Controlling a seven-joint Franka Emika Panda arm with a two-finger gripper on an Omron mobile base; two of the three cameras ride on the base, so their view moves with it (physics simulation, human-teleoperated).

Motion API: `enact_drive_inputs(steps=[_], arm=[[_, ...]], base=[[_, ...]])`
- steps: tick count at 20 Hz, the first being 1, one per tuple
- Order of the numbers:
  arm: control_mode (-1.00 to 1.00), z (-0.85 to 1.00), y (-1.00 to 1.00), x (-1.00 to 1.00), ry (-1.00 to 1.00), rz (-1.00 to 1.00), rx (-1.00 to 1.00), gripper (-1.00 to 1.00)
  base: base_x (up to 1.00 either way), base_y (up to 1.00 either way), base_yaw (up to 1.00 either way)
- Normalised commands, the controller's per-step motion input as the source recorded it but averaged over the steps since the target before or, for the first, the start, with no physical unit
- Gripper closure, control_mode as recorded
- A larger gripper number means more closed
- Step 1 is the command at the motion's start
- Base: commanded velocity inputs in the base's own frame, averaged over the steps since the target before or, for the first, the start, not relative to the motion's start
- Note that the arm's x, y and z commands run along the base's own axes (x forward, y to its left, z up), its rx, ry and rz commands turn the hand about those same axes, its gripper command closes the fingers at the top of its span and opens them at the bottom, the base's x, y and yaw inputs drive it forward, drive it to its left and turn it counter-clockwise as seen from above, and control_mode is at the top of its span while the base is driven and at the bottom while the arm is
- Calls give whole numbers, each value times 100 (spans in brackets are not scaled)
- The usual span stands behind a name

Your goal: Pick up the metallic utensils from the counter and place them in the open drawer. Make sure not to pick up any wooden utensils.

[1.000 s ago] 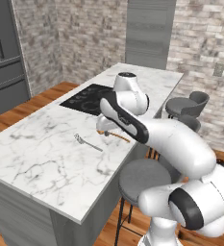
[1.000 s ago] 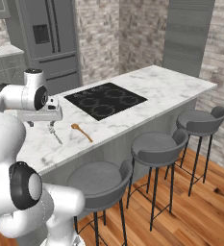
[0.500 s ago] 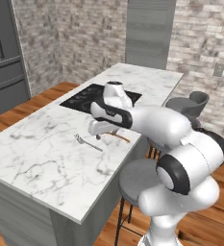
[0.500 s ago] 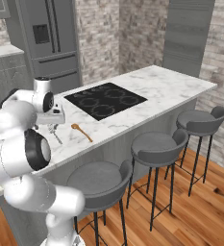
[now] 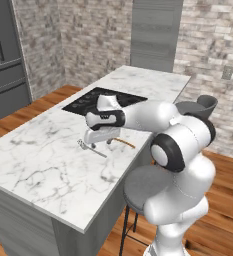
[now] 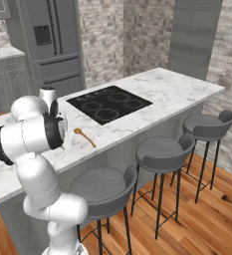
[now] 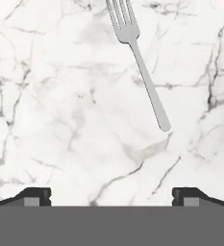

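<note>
- The gripper [image 5: 101, 142] hangs low over the counter [image 5: 43, 165], pointing down, with its jaws spread wide and nothing between them.
- From the camera on the hand, the two dark fingertips [image 7: 36, 195] stand far apart over bare marble.
- A silver fork [image 7: 138, 62] lies flat on the marble just ahead of the fingertips, apart from them, its tines pointing away from the hand.
- Seen from the left, the fork [image 5: 91, 148] lies just beside the gripper, near the counter's stool-side edge.
- The orange-brown wooden spoon [image 6: 84, 137] lies close by on the marble, between the fork and the black cooktop [image 6: 109, 103], touching neither.
- Grey stools [image 6: 163, 154] stand along the counter's side.
- A tall grey fridge [image 6: 50, 40] stands against the back wall.
</note>
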Motion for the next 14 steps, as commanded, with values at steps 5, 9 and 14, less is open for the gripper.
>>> enact_drive_inputs(steps=[5, 9, 14], arm=[[-100, -38, 10, 41, 0, 0, -1, -100], [-100, -33, 0, 44, 0, 0, 0, -100], [-100, -31, 14, 37, 0, 0, 0, -100]], base=[[0, 0, 0], [0, 0, 0], [0, 0, 0]])
